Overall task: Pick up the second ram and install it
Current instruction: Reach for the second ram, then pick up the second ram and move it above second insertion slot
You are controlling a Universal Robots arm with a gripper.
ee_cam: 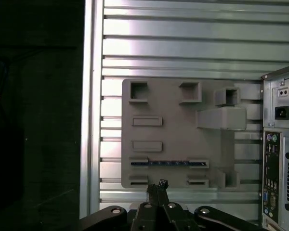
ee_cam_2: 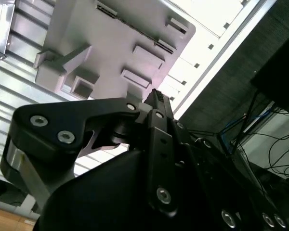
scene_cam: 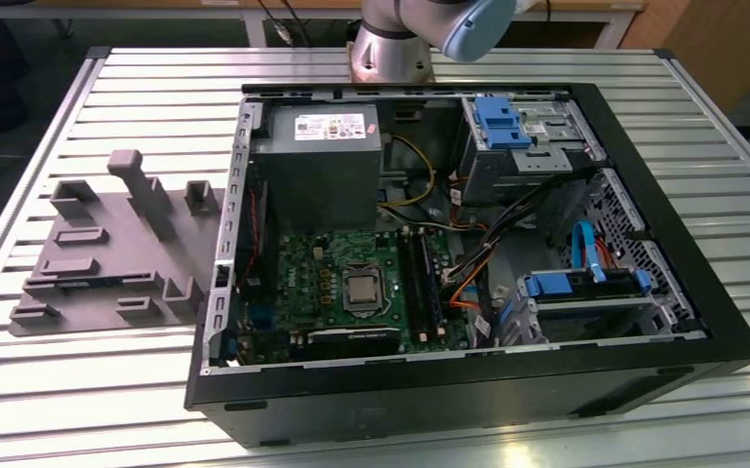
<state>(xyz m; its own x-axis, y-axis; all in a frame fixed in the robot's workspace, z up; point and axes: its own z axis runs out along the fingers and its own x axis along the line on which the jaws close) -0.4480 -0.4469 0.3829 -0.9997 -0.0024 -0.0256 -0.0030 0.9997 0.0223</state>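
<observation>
The second ram [ee_cam: 168,163] is a thin dark stick standing on edge in a slot of the grey fixture [ee_cam: 173,127], held between two small end blocks. In the second wrist view it shows as a dark strip [ee_cam_2: 135,31] across the fixture [ee_cam_2: 111,43]. My gripper [ee_cam: 156,185] hangs well above the table, over the fixture's edge nearest the ram. Its fingers are pressed together with nothing between them, as the second wrist view also shows of the gripper [ee_cam_2: 156,96]. In the exterior view the fixture [scene_cam: 114,253] lies to the left of the open computer case [scene_cam: 479,390].
The case holds a green motherboard [scene_cam: 348,283] with long black sockets [scene_cam: 420,278] beside the processor, a power supply [scene_cam: 316,161], blue drive brackets [scene_cam: 498,122] and loose cables. Upright grey posts [scene_cam: 134,185] rise from the fixture. The arm's base [scene_cam: 394,44] stands behind the case.
</observation>
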